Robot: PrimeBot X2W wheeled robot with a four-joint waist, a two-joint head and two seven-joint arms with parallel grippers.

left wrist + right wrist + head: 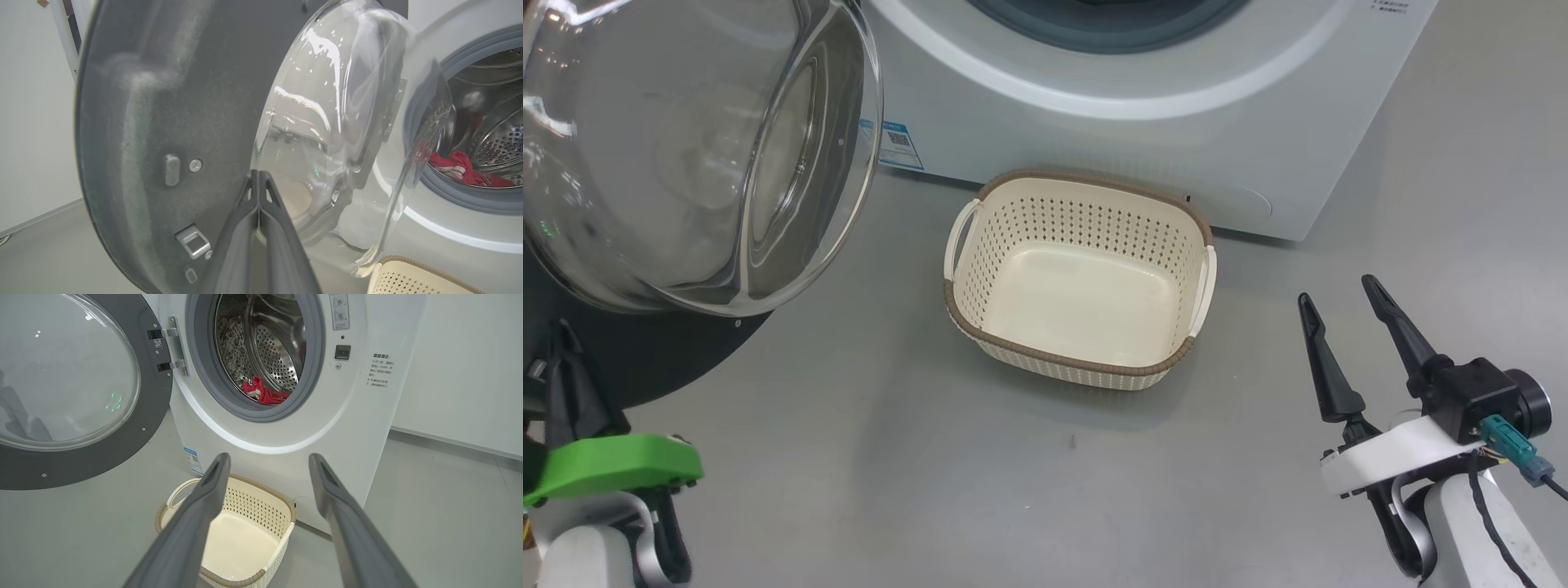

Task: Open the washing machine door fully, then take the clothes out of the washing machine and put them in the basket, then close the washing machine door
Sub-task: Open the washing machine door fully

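Inspection from my remote station.

1. The washing machine door [69, 388] stands swung wide on its hinges at the left of the drum opening. Its inner face and bulging glass bowl are turned outward. In the head view the bowl takes up the upper left.

2. The washing machine [1135, 122] stands on the grey floor [849, 465], its drum mouth uncovered. A blue label [894, 145] sits low on its front, near the door's edge.

3. The clothes [263, 394], a red bundle with a little white showing, lie at the bottom of the steel drum, just behind the grey seal. Neither tool touches them.

4. The basket [1086, 175] stands on the floor just in front of the machine, below the opening. Its brown rim is close to the white front panel.

5. The left tool [258, 175] is clenched, fingers pressed together with nothing between them. Its tips point at the door's inner face, where the grey frame meets the glass. I cannot tell whether they touch it.

6. The right tool [1338, 292] is released, fingers spread wide and grasping nothing. It hangs above the floor to the right of the basket, well apart from the machine.
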